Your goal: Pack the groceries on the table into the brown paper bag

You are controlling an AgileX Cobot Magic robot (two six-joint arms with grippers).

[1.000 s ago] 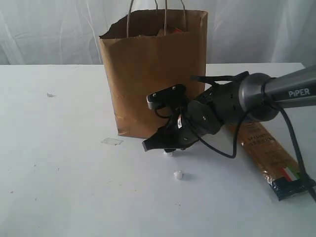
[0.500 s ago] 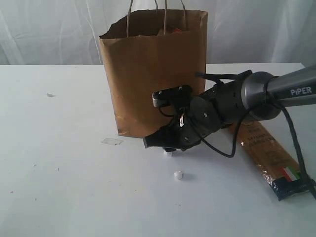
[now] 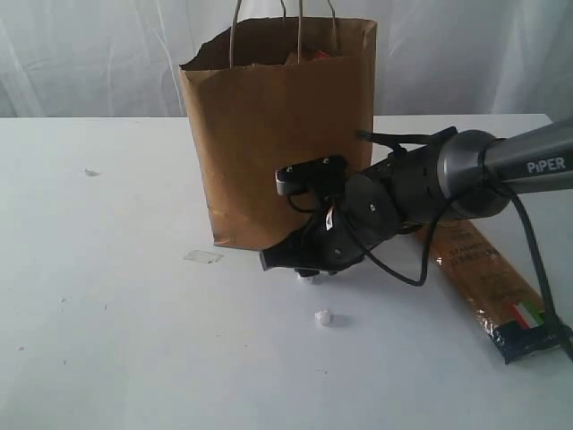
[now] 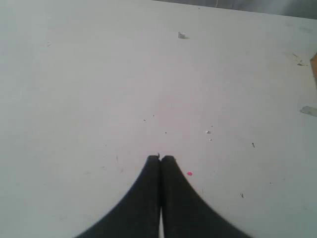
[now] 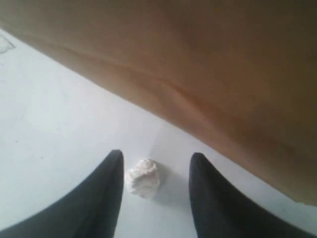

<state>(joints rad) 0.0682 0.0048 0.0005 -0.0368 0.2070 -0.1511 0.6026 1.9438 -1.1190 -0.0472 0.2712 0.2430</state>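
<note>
The brown paper bag stands upright at the middle back of the white table, with something orange showing at its rim. The long spaghetti packet lies flat on the table to the bag's right. My right gripper hangs low at the bag's front base; in its wrist view the gripper is open around a small white crumpled lump, the bag wall just beyond. My left gripper is shut on nothing above bare table. The other groceries are hidden.
A second small white lump lies on the table in front of the right gripper. A clear scrap sits left of the bag's base and a speck at far left. White curtain behind the table.
The right gripper has shifted slightly right near the bag's base between the earliest frame and now; almost still over the last half second.
</note>
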